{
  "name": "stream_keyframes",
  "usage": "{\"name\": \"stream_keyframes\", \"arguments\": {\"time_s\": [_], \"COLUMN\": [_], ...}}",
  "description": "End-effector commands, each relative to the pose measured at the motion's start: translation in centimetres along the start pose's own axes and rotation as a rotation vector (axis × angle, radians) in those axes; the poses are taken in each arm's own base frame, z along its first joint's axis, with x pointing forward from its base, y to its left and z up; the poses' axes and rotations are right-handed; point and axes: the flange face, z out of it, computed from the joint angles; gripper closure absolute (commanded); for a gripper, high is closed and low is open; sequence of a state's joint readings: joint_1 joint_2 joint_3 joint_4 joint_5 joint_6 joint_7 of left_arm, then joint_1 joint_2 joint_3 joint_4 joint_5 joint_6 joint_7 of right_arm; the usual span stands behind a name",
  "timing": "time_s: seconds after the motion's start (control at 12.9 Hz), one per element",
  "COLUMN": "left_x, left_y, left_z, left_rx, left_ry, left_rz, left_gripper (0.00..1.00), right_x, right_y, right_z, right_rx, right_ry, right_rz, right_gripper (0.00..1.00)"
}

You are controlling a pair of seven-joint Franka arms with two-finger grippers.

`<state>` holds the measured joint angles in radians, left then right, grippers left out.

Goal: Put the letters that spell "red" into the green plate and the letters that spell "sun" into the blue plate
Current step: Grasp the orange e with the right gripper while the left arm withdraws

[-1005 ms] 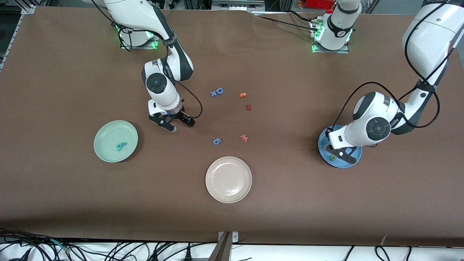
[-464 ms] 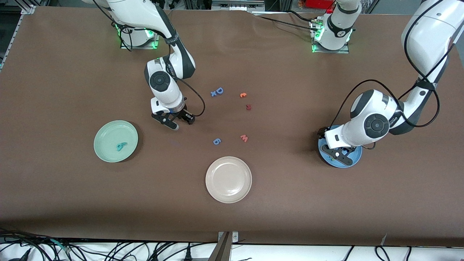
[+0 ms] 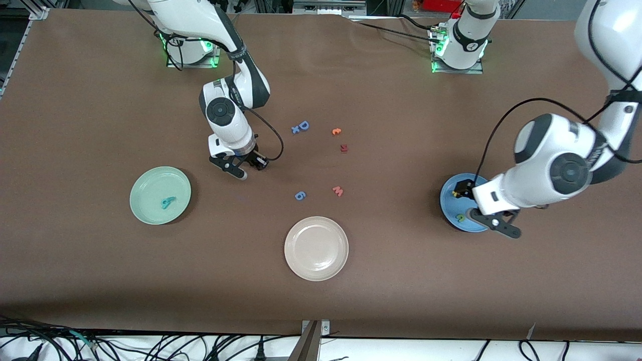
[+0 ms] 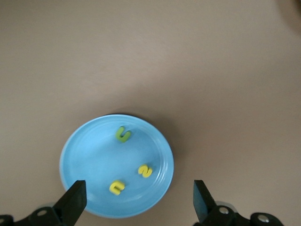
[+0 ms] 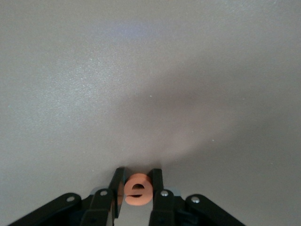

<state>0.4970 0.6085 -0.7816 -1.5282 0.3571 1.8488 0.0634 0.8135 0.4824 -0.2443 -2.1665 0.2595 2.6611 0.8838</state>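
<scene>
My right gripper [image 3: 244,170] is low over the brown table between the green plate [image 3: 150,185] and the loose letters, shut on the round orange "e" [image 5: 138,189]. A small teal letter lies in the green plate. My left gripper [image 3: 479,209] hangs open over the blue plate [image 3: 450,200], with nothing between its fingers. In the left wrist view the blue plate [image 4: 89,160] holds the green "n" [image 4: 123,134], the yellow "s" [image 4: 145,171] and the yellow "u" [image 4: 116,187], under the left gripper [image 4: 138,200].
A cream-white plate [image 3: 316,248] sits nearest the front camera at mid-table. Loose letters lie between the arms: a blue 6 [image 3: 300,195], a pink w [image 3: 338,190], a blue D [image 3: 302,126], a small orange letter [image 3: 336,131] and a dark red one [image 3: 343,148].
My right gripper has closed on the orange "e". My left gripper has opened, let go of a letter in the blue plate and risen toward the left arm's end.
</scene>
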Motion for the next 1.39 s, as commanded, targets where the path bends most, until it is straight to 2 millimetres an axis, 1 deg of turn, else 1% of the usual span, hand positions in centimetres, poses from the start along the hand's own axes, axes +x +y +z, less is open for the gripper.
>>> {"name": "stream_keyframes", "arguments": {"time_s": [0.0, 0.08, 0.15, 0.23, 0.31, 0.39, 0.46, 0.54, 0.77, 0.85, 0.93, 1.01, 1.08, 1.16, 1.24, 1.31], "left_x": [-0.4, -0.9, -1.4, -2.2, -2.9, -3.3, -4.0, -4.6, -6.1, -6.8, -7.5, -8.8, -10.0, -11.5, -12.6, -13.8], "left_y": [-0.3, 0.1, 0.0, -0.2, 0.0, -0.1, 0.1, 0.7, 1.0, 1.0, 1.6, 1.5, 1.8, 1.5, 2.7, 3.7], "left_z": [-6.0, -8.7, -10.7, -12.8, -14.6, -15.5, -17.0, -18.3, -21.0, -21.4, -22.3, -22.3, -21.6, -20.6, -19.9, -19.2], "left_rx": [-0.028, -0.023, -0.027, -0.028, -0.017, -0.014, -0.002, 0.026, 0.034, 0.039, 0.062, 0.084, 0.104, 0.111, 0.124, 0.14], "left_ry": [-0.021, -0.022, -0.033, -0.046, -0.044, -0.034, -0.017, -0.007, 0.028, 0.03, 0.037, 0.021, -0.002, -0.006, 0.026, 0.08], "left_rz": [-0.019, -0.018, -0.022, -0.033, -0.038, -0.045, -0.06, -0.084, -0.167, -0.186, -0.194, -0.217, -0.23, -0.247, -0.229, -0.206], "left_gripper": [0.0, 0.0, 0.0, 0.0, 0.0, 0.0, 0.0, 0.0, 0.0, 0.0, 0.0, 0.0, 0.0, 0.0, 0.0, 0.0], "right_x": [0.4, 1.2, 2.6, 4.5, 6.1, 8.0, 9.6, 11.4, 16.4, 17.7, 18.7, 19.5, 20.5, 21.4, 22.5, 23.3], "right_y": [-0.1, -0.7, -1.1, -1.4, -1.5, -0.5, 0.7, 2.3, 7.4, 8.9, 10.2, 11.3, 12.6, 13.9, 15.5, 16.6], "right_z": [-0.7, -1.5, -2.6, -4.1, -5.5, -6.2, -6.6, -7.0, -8.3, -8.8, -9.2, -9.3, -9.2, -9.0, -8.9, -8.8], "right_rx": [-0.002, -0.007, -0.021, -0.036, -0.056, -0.076, -0.089, -0.105, -0.149, -0.158, -0.165, -0.172, -0.174, -0.175, -0.176, -0.177], "right_ry": [-0.006, -0.014, -0.021, -0.021, -0.032, -0.035, -0.033, -0.035, -0.045, -0.048, -0.05, -0.057, -0.066, -0.072, -0.079, -0.084], "right_rz": [0.003, 0.0, 0.005, -0.01, -0.036, -0.067, -0.105, -0.144, -0.257, -0.295, -0.317, -0.33, -0.34, -0.354, -0.366, -0.379], "right_gripper": [0.87, 0.87, 0.87, 0.87, 0.87, 0.88, 0.88, 0.88, 0.88, 0.88, 0.88, 0.88, 0.88, 0.88, 0.86, 0.53]}}
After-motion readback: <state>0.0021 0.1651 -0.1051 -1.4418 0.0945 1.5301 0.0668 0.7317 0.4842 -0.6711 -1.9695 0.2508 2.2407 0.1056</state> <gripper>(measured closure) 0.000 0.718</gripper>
